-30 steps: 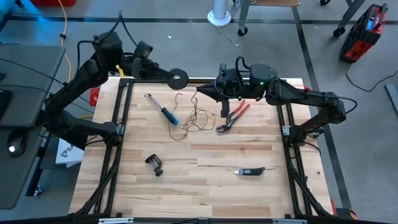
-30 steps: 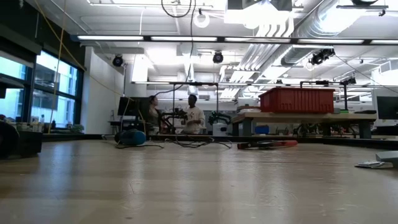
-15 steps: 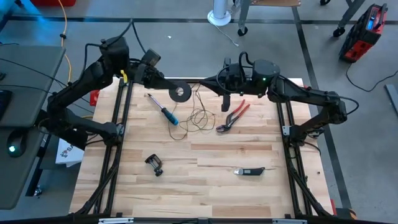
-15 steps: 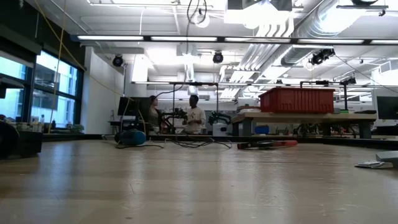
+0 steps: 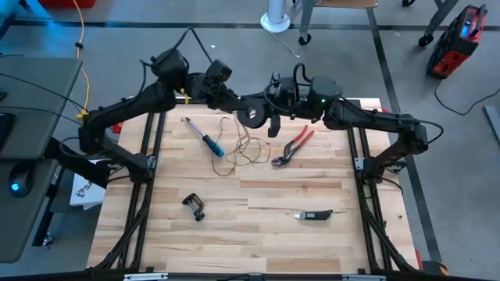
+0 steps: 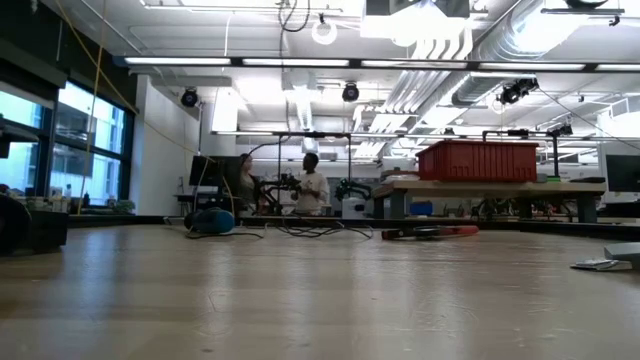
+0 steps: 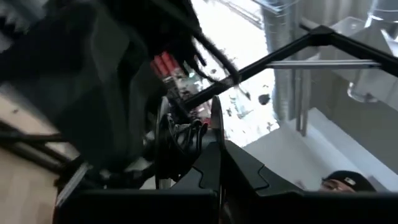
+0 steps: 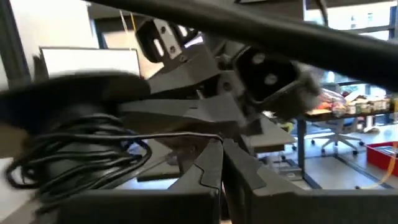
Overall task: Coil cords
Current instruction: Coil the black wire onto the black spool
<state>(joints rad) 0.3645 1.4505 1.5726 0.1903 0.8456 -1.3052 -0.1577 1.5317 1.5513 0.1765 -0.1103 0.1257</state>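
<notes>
Seen from above, two dark robot arms met over the far edge of a wooden counter (image 5: 234, 234), near twelve o'clock. The left tool (image 5: 244, 109) was closed and gripped a small round black reel (image 5: 251, 115), held in the air. The right tool (image 5: 272, 117) hung just beside the reel at its three o'clock side, its fingers shut; in its own wrist view they were pinched on a thin dark wire (image 8: 180, 137). That hair-thin cord (image 5: 242, 148) trailed from the reel down to the counter, where it lay in loose tangled loops toward six o'clock of the reel.

A blue-handled screwdriver (image 5: 205, 138) lay at nine o'clock of the loops, and red pliers (image 5: 293, 145) lay at three o'clock. Nearer the front edge rested a small black clamp (image 5: 194, 206) at seven o'clock and a dark folding knife (image 5: 314, 215) at five o'clock. In the low view, two people (image 6: 300, 183) stood far back in the room.
</notes>
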